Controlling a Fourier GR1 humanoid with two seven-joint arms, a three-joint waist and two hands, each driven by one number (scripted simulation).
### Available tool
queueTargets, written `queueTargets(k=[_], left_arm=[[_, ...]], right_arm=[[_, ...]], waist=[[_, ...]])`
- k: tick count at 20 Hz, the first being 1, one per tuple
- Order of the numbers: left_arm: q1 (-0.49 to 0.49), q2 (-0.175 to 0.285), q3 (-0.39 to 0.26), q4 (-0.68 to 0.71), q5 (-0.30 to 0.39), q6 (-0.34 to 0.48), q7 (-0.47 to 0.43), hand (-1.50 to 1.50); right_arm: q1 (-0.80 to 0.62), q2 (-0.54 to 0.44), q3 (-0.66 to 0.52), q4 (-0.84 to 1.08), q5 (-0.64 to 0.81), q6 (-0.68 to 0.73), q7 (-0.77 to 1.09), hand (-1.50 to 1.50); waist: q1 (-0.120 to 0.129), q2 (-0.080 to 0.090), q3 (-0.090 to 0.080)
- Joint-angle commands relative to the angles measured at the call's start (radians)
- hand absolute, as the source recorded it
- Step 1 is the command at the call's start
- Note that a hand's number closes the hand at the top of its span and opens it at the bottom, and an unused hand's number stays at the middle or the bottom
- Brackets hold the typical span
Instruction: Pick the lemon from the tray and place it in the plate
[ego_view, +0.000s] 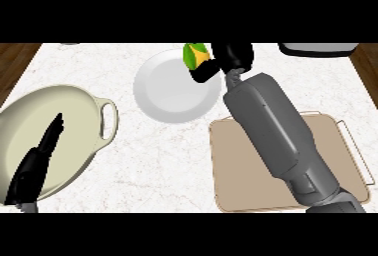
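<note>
Lemon, small and yellow-green (195, 55), hangs over the far rim of the round white plate (166, 95), pinched in the curled fingers (205, 72) of the black right hand (230, 56). It appears clear of the plate. Recommend moving it toward the plate's centre and lowering before release, lest it roll off.

White marble counter (162, 165) (faintly veined) spans the view; dark wood floor (15, 62) flanks both sides.
</note>
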Motion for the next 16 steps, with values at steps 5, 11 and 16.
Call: queueTargets(k=[5, 11, 16], left_arm=[[-0.054, 0.016, 0.011, 0.054, 0.011, -0.030, -0.022, 0.00], [-0.076, 0.023, -0.010, 0.020, 0.000, -0.047, -0.011, 0.00], [-0.070, -0.013, -0.046, 0.012, -0.036, -0.017, 0.001, 0.00]], right_arm=[[-0.163, 0.038, 0.070, 0.370, -0.136, -0.091, -0.014, 1.50], [-0.211, 0.038, 0.100, 0.528, -0.238, -0.133, -0.065, 1.50], [-0.189, 0.039, 0.003, 0.589, -0.350, -0.223, -0.082, -1.50]], waist=[[0.039, 0.011, 0.000], [0.089, 0.023, 0.000], [0.089, 0.027, 0.000]])
